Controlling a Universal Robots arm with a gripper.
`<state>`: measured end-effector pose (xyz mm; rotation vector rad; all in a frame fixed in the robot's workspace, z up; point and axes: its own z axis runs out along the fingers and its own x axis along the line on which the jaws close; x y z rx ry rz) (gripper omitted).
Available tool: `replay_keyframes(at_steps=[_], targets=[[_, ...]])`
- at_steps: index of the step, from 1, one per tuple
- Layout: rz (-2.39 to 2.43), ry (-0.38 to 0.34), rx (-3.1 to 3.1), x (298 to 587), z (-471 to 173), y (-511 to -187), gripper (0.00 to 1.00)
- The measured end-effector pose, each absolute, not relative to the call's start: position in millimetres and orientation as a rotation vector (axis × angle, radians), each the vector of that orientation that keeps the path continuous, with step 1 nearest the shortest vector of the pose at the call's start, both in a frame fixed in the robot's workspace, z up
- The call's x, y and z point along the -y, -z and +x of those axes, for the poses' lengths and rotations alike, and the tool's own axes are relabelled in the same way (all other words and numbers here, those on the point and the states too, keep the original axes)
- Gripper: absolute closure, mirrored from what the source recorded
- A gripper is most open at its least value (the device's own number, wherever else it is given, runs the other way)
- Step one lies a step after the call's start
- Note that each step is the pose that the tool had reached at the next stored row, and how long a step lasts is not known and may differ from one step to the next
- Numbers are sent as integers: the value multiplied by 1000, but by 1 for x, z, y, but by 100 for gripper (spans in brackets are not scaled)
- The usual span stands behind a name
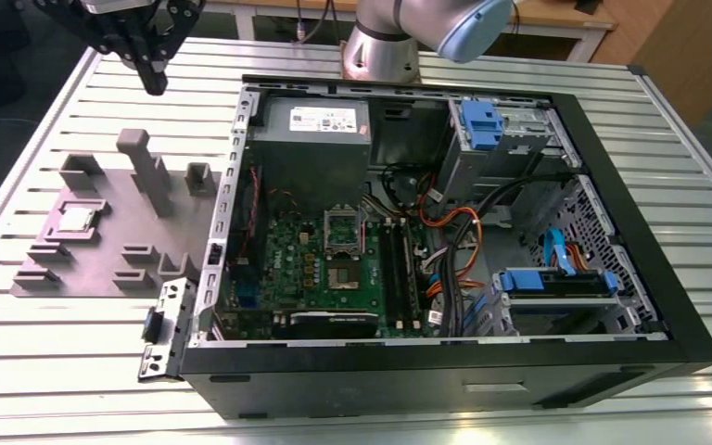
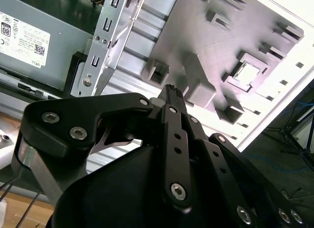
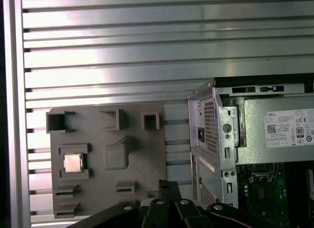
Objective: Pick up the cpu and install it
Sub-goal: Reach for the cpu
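Pickup has not begun: the cpu (image 1: pixel 78 218) lies flat, metal top up, in a square recess of the grey fixture plate (image 1: pixel 115 248). The plate sits on the slatted counter (image 1: pixel 47 371) near the edge on the exterior view's left, just beside the open computer case (image 1: pixel 455 382). Low walls stand close against the chip's sides, probably so that it lies at a known spot and angle for a grasp from above.

The end effector (image 1: pixel 155 85) hangs above the counter's corner on the exterior view's left, on the side of the arm's base (image 1: pixel 381 57). It is well apart from the chip, with its fingers pressed together and holding nothing. In the first wrist view the cpu (image 3: pixel 72 163) sits clear of the end effector (image 3: pixel 166 183).

The case lies on its side with its panel off. The motherboard (image 1: pixel 294 269) and its silver socket frame (image 1: pixel 341 225) therefore face up, which should let the arm reach them from above.
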<state>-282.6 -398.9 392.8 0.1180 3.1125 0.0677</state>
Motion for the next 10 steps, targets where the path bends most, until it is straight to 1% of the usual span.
replay_keyframes(at_steps=[10], targets=[[118,-68,-3112,399,-286,-393,89]])
